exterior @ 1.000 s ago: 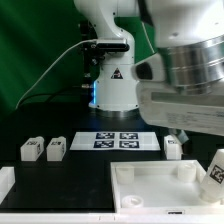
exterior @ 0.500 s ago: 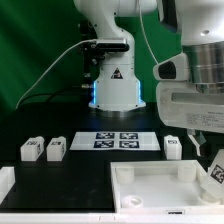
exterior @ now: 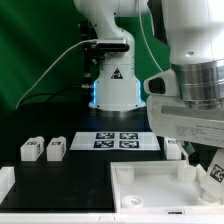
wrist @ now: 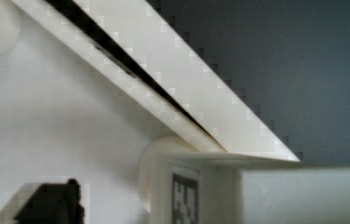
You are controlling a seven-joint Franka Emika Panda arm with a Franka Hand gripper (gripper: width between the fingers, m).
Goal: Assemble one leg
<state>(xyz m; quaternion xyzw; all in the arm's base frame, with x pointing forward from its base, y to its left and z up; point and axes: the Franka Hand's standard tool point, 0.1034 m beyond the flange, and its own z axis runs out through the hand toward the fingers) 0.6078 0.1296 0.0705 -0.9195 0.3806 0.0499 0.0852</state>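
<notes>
Leg (exterior: 213, 180) first: the small white peg with the dark tag mark hangs tilted at the lower edge of my hand (exterior: 205, 166), far over on the exterior view's right, just above the near right corner region of the tabletop (exterior: 150, 171). My hand looks clamped on the leg, though my own wrist housing covers most of the grip from outside, so I say that with some caution. From the wrist, the leg (wrist: 243, 195) fills the low middle of the picture as a pale block with a dark tag on its face, and one dark finger (wrist: 47, 205) shows beside it. Behind them the raised white rim of the tabletop (wrist: 190, 90) runs slantwise across the frame, with a dark seam along it. Whether the leg touches the tabletop I cannot tell. The tabletop lies flat on the black bench (exterior: 70, 185), a square white tray with a low wall all round. Two more legs (exterior: 31, 150) and (exterior: 55, 150) stand side by side toward the exterior view's left, well apart from my hand. A fourth leg (exterior: 172, 148) stands behind the tabletop's far edge, near my wrist. The marker board (exterior: 118, 141) lies flat between those groups, in front of my white base (exterior: 112, 90). A green backdrop (exterior: 30, 50) closes off the rear.
</notes>
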